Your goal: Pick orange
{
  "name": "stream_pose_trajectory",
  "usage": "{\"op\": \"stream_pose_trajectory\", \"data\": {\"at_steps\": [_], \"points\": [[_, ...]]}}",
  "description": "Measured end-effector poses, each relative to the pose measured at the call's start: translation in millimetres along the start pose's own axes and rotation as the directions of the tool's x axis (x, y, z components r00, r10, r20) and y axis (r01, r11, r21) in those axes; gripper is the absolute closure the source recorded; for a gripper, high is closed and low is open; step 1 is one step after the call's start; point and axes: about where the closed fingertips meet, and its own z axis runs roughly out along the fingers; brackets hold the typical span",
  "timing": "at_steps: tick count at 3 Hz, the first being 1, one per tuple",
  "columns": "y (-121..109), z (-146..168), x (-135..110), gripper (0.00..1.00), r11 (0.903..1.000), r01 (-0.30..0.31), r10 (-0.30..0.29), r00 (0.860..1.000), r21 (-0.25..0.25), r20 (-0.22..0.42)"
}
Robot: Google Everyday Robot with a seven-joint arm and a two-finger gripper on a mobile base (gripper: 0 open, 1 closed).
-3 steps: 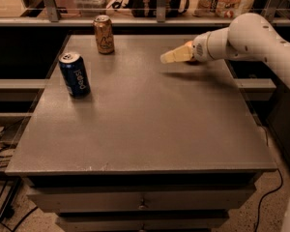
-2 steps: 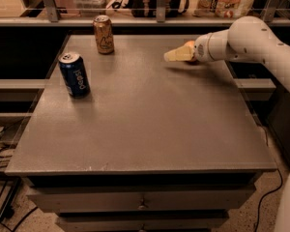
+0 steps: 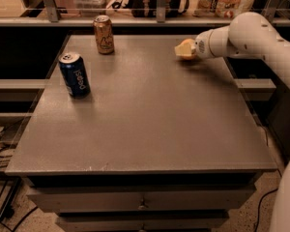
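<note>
My gripper (image 3: 183, 49), cream-coloured at the end of the white arm (image 3: 241, 35), hovers low over the far right part of the grey table (image 3: 150, 124). Just beneath its tip an orange-coloured sliver shows, which looks like the orange (image 3: 188, 57), mostly hidden by the gripper. I cannot tell whether the gripper touches it or holds it.
A gold-brown can (image 3: 103, 34) stands at the far left of the table. A blue Pepsi can (image 3: 75, 74) stands nearer on the left. Behind the table runs a railed shelf (image 3: 135, 19) with bags and boxes. Drawers (image 3: 142, 203) sit below the front edge, and cables lie on the floor at left.
The gripper has shifted a little to the right and back along the far side of the table. Both cans have stayed put.
</note>
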Motion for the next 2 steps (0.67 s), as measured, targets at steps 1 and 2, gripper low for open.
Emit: {"op": "stream_pose_trajectory", "data": {"at_steps": [1, 2], "points": [[9.4, -18.1, -25.2, 0.86, 0.9997, 0.023, -0.023, 1.0, -0.01, 0.009], [22.3, -57.9, -72.1, 1.0, 0.9951, 0.094, -0.092, 0.994, -0.032, 0.059]]}}
